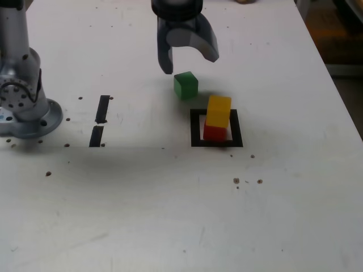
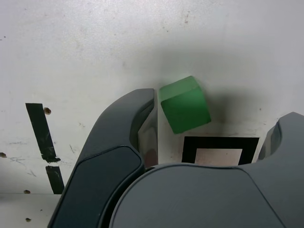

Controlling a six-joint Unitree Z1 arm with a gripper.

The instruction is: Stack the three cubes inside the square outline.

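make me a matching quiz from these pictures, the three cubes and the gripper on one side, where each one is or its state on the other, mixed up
1. green cube
2. yellow cube
3. red cube
4. gripper

A. bottom of the stack, inside the square outline
B. open, above the table
C. on top of another cube
D. alone on the table, outside the outline

Pairs: 1-D, 2-C, 3-A, 4-B

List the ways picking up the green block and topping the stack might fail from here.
1. The green cube sits turned askew to the open end effector, so the fingers may pinch its corners and twist it.
2. The yellow cube sits offset on the red cube; adding a third could topple the stack.
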